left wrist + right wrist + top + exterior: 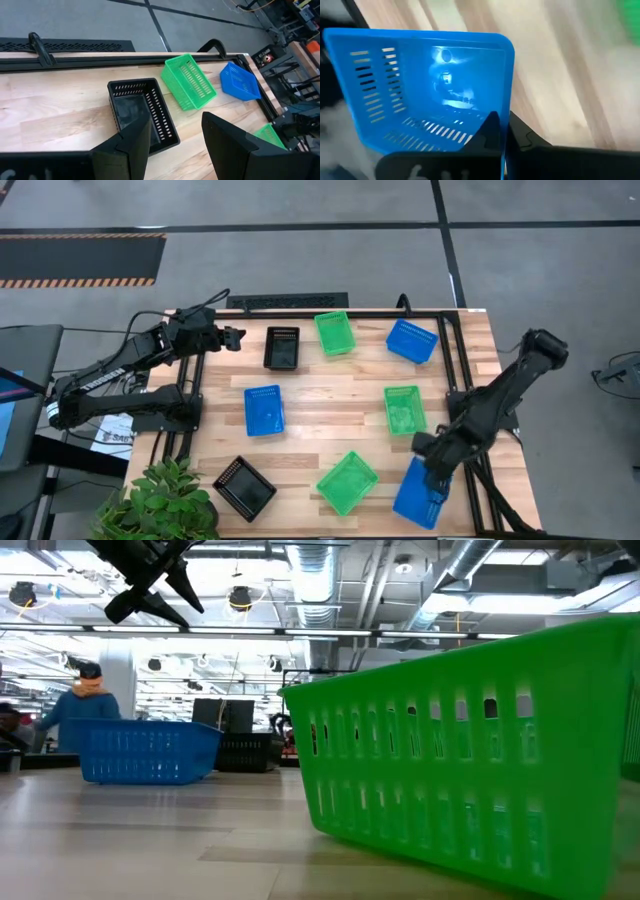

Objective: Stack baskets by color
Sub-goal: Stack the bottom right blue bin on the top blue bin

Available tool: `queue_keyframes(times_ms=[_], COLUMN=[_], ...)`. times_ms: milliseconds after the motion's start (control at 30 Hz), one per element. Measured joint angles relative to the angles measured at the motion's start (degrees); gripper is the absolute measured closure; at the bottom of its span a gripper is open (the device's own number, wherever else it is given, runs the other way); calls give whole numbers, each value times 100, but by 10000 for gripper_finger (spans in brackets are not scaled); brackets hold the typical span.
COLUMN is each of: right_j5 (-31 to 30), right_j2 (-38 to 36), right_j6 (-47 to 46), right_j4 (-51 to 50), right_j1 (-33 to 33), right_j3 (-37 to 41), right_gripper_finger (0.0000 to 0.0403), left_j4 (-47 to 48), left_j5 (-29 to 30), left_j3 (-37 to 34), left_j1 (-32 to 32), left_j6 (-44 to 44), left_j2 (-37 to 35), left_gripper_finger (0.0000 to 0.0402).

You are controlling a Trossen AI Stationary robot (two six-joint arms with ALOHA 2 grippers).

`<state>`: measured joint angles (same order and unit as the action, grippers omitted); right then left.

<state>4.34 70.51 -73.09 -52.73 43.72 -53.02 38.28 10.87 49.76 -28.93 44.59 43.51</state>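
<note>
Picking up the first blue basket (420, 495) at the near right corner of the table (330, 405): right gripper (432, 470) clamped shut on its wall. Next, probably a lift and carry to the blue basket ahead (264, 410), well off to the gripper's left, nesting squarely. Left gripper (236, 336) parted, empty, beside a black basket (282, 348).

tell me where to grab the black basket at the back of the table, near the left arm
Take one long side wall of the black basket, near its middle, coming straight down from above. It sits upright with its mouth open, so one finger can drop inside and the other outside the thin mesh wall. The left hand, open, is beside it.
</note>
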Motion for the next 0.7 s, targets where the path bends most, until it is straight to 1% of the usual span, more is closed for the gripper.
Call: queue_keyframes(times_ms=[33, 100, 200, 300, 367, 400, 467, 533, 600, 700], right_j5=[-274, -1071, -2601, -4111, -4849, -5105, -5338, -5435, -5446, -5144], right_j2=[-166, -535, -1087, -1530, -1763, -1866, -2012, -2049, -2027, -1803], right_j6=[-306, -1078, -2090, -3219, -4039, -4427, -4916, -4962, -4725, -3944], right_j4=[-239, -791, -1556, -2401, -2964, -3222, -3646, -3743, -3578, -3025], right_j1=[-1, -83, -442, -1051, -1590, -1895, -2533, -3280, -4010, -4961], right_j3=[-153, -461, -850, -1107, -1131, -1131, -1131, -1131, -1131, -1131], right_gripper_finger=[396, 396, 398, 398, 398, 399, 399, 399, 399, 400], left_j4=[0, -2, -4, -36, -94, -104, -184, -214, -200, -201], left_j5=[-2, -2, -2, -2, -1, -1, -2, -2, -2, 0], left_j3=[0, 0, 0, 0, 0, 0, 0, -2, 0, -1], left_j1=[0, 0, 0, 0, 1, 0, 0, 0, 0, 2], left_j6=[-36, -62, -60, -62, -62, -63, -62, -64, -64, -56], left_j2=[0, 0, 0, 0, 0, 0, 0, -2, 0, -1], left_gripper_finger=[237, 237, 237, 237, 237, 237, 237, 237, 237, 237])
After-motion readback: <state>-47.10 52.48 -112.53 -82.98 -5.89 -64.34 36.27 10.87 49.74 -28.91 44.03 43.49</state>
